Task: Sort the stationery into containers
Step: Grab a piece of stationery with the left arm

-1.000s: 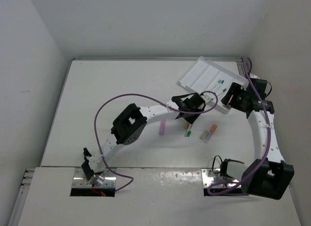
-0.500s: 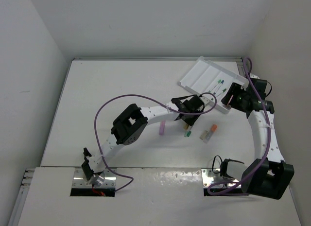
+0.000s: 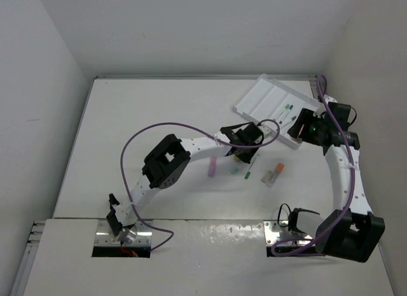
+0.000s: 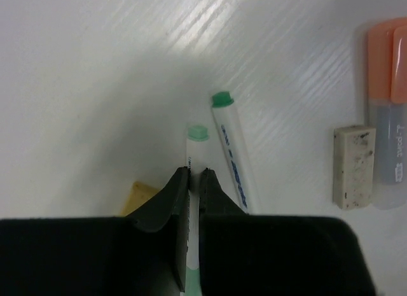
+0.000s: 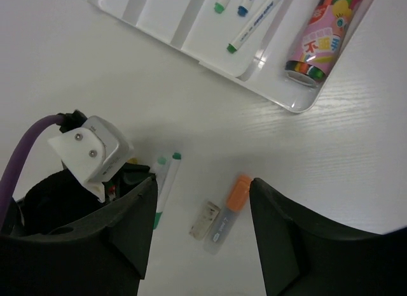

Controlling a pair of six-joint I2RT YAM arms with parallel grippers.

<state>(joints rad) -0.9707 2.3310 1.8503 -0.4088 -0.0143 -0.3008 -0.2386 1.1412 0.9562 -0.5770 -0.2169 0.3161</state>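
Left fingers: closed narrow on the barrel of the pale-green-capped pen, just behind its cap. They sit low over the desk, which looks like the pick-up for a carry to the tray.
Held pen: points to 12 o'clock in the left wrist view. The darker green-capped pen lies just beside it at 1 o'clock, so the pinch has to be tight to take one pen alone.
Right fingers: wide apart with nothing between them, hovering near the tray's end, probably keeping clear of the left arm.
Tray: at 1 o'clock from the left fingers in the top view. Thin pens share one compartment and a pink pack lies in the end one, like with like.
Loose on the desk: the eraser lies just beside the orange-capped marker, at 3 o'clock from the held pen. The lilac stick is at 9 o'clock.
Hidden: the fingers cover the held pen's rear half, and I cannot tell whether it is off the desk. A tan block at 8 o'clock is half under the left finger. The frame edge cuts off the marker.
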